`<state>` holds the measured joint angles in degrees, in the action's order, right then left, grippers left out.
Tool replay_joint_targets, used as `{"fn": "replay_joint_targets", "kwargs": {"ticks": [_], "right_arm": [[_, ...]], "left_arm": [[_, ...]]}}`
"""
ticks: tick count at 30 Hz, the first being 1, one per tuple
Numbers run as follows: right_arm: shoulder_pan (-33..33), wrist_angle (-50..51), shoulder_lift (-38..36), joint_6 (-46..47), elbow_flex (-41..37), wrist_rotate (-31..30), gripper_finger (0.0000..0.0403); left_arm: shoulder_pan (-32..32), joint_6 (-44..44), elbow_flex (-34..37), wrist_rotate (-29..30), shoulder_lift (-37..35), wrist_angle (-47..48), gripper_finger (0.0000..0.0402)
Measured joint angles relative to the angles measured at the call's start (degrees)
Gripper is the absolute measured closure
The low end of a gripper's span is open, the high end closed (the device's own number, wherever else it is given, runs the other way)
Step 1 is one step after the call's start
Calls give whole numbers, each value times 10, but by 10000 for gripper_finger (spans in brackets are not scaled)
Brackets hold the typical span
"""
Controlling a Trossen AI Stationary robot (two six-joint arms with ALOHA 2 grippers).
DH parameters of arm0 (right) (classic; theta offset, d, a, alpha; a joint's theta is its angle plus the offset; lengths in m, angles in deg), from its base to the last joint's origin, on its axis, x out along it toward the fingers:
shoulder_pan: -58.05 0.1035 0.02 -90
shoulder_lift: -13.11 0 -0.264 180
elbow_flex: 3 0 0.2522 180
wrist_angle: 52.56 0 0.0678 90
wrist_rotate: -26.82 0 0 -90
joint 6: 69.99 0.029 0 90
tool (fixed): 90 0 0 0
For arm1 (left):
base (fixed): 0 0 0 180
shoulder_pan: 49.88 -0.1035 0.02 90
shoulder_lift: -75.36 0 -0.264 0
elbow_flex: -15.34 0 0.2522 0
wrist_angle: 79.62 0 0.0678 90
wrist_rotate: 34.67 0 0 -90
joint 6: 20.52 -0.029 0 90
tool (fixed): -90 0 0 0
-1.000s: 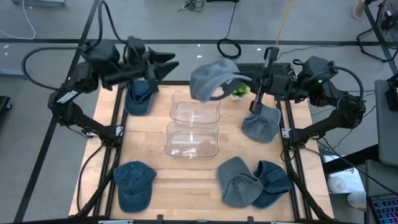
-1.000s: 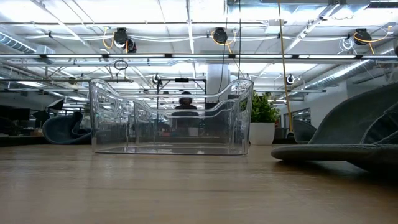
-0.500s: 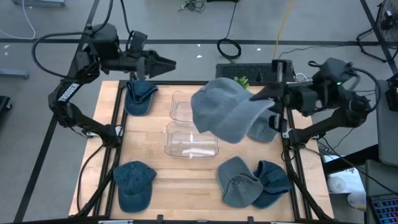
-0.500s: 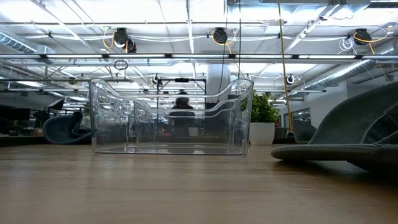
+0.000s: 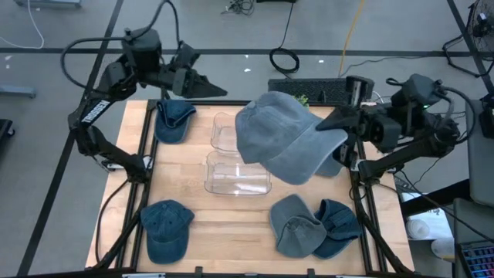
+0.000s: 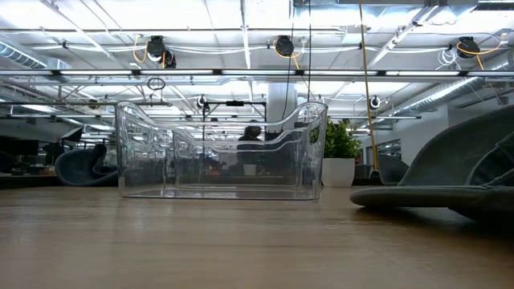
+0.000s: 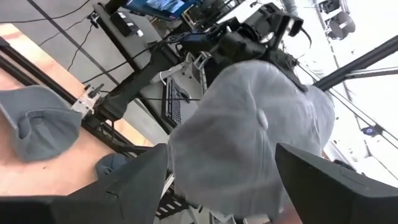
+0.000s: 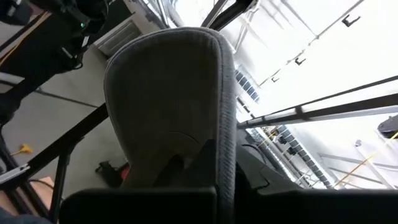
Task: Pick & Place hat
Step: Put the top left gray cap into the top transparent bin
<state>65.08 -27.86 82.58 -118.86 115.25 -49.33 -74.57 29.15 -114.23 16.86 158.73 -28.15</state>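
My right gripper (image 5: 340,122) is clamped on the grey hat's (image 5: 282,139) brim, high above the clear bins (image 5: 239,161) at frame centre. The hat dangles, so it could slip free or drape over a bin wall; my left gripper (image 5: 214,86), upper left, stands apart and empty.

High view: you look straight down on the whole table (image 5: 231,224), arms at 9 and 3 o'clock. Low view: you sit at tabletop level, looking across through the clear bin (image 6: 221,148) into the room. Left wrist view: you face the raised grey cap (image 7: 249,137) from close by. Right wrist view: you see that cap (image 8: 171,99) closer still. All but the low view share it.
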Motion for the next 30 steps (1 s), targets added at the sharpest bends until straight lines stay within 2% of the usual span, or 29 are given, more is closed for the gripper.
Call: {"fn": "replay_joint_targets", "kwargs": {"ticks": [9, 20, 25, 30], "right_arm": [[0, 1, 13, 4, 0, 0, 403], [0, 27, 11, 29, 0, -1, 403], [0, 27, 11, 29, 0, -1, 403], [0, 27, 11, 28, 0, -1, 403]], "left_arm": [[18, 50, 0, -69, 52, -52, 97], [53, 105, 0, -98, 83, -135, 89], [73, 109, 0, -104, 83, -123, 92], [82, 109, 0, -115, 90, -118, 117]]}}
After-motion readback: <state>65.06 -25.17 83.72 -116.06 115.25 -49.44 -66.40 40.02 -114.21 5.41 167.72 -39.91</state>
